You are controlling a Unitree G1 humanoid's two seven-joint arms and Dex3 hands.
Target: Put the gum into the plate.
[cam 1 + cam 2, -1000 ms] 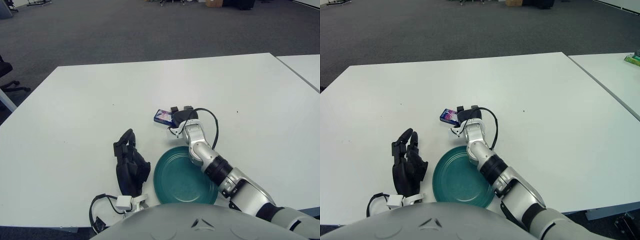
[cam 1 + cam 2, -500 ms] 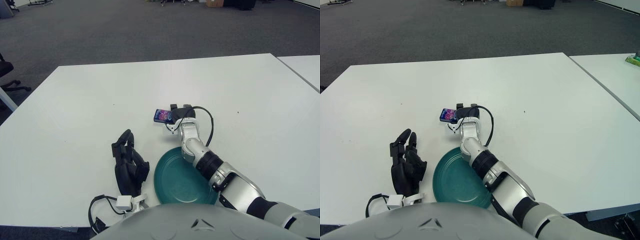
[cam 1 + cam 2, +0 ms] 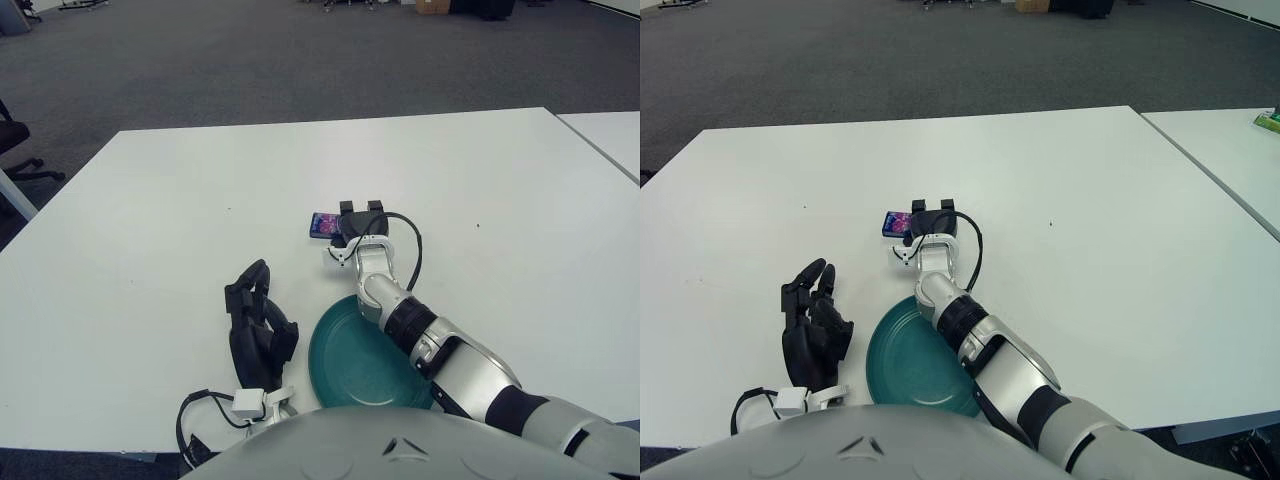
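1. The gum (image 3: 322, 225), a small blue-and-purple pack, sat just above the middle of the frame on the white table (image 3: 150, 220).
2. The right hand (image 3: 357, 222) was at the pack's right edge, reaching up from the lower right; whether its fingers were clamped on the pack could not be told.
3. The teal plate (image 3: 350, 365) lay low in the frame, below the gum, with the right forearm crossing its upper right rim.
4. The left hand (image 3: 258, 330) showed left of the plate, fingers loosely extended, holding nothing.
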